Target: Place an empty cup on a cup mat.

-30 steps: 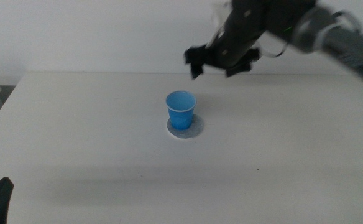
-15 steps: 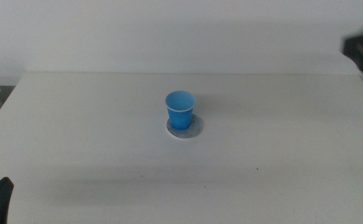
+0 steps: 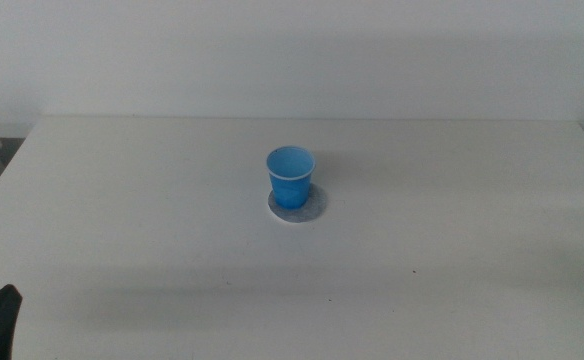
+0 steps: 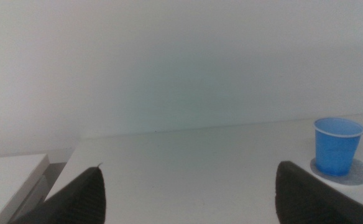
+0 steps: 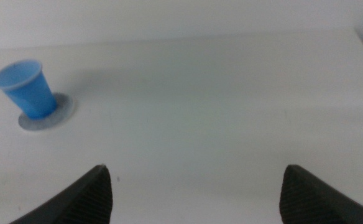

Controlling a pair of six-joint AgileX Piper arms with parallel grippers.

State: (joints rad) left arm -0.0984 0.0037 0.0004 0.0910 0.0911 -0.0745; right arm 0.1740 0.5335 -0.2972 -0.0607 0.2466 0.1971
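White table [image 3: 452,220], tapered cup [image 3: 290,177], round mat [image 3: 315,207]

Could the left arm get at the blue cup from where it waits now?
Probably yes. The left gripper waits open at the table's near left corner; the cup stands upright on the cup mat mid-table with nothing between them. The right gripper is still moving back.

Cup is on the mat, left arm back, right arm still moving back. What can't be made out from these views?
- Cup mat: its centre is hidden under the cup in every view.
- Left gripper and right gripper: open, but only jaw tips show, cut by frame edges.
- Right wrist view is slightly blurred.
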